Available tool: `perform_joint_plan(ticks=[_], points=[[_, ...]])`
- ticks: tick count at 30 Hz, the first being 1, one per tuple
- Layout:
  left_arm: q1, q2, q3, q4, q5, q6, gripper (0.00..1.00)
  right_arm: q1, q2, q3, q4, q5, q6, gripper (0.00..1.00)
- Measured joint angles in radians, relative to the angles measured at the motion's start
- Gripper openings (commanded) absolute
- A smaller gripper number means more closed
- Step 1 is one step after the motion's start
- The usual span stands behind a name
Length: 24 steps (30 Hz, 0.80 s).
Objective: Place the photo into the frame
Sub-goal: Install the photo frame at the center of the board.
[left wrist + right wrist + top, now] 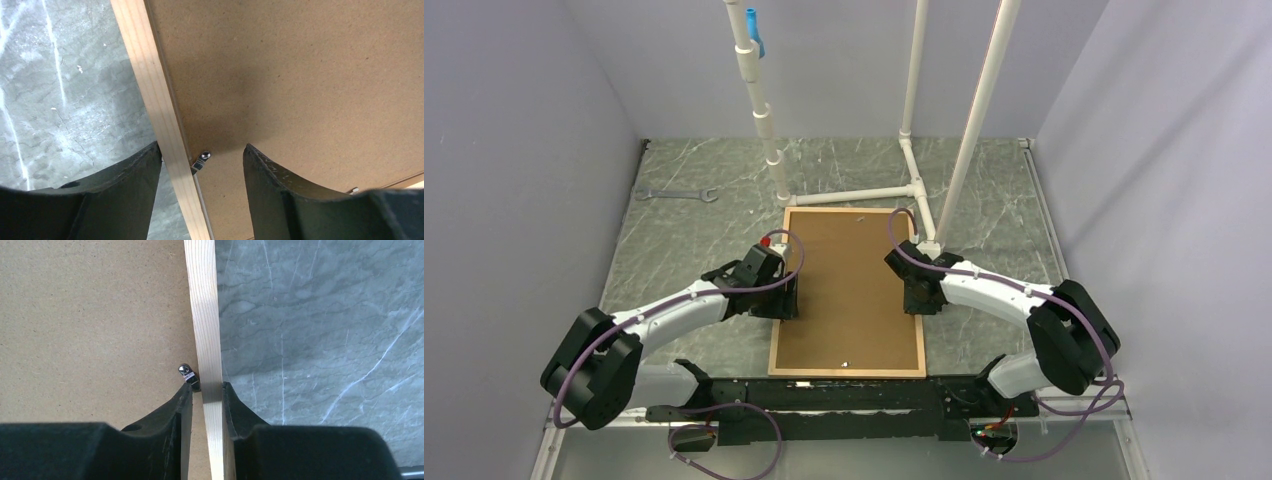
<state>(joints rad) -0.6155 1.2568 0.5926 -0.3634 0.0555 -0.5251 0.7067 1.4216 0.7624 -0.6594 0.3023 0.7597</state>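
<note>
Frame (849,373) lies flat on the grey marbled table (694,250), long side running away from the arm bases, centred between the two arms. Back side is up: a brown backing board (849,290) fills the opening, ringed by the pale wooden strips. The far short end lies close to the foot of a white pipe stand (864,193).

Left gripper (202,147) is over the frame's left strip, about midway along its length. Jaws stand wide apart and straddle the strip, one finger out over the table and the other over the backing board. Nothing is clasped. A small metal clip (202,159) sits at the strip's inner edge, between the two fingers (shiny, with a round screw head at one end).

Right gripper (207,386) is at the right strip, roughly opposite the left one. Jaws are drawn in narrow, one finger on each side of the strip; both look to be in contact with its edges, so it has hold of the frame. A second clip (186,371) shows just beyond the tip of the inner finger, on the board side, touching the strip's inner edge.

Both wrists point downward, arms reaching in from either side.

A wrench (676,194) lies on the table at far left, well apart from the frame.
</note>
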Motion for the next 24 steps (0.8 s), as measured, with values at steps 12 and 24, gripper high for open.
perform_joint_plan(ticks=[12, 24], points=[[0.008, -0.022, -0.032, 0.021, 0.008, 0.004, 0.59, -0.002, 0.005, 0.011, -0.003, 0.005, -0.032, 0.63], [0.008, -0.022, -0.032, 0.021, 0.022, 0.004, 0.59, -0.083, -0.024, -0.027, 0.085, -0.061, -0.050, 0.49]])
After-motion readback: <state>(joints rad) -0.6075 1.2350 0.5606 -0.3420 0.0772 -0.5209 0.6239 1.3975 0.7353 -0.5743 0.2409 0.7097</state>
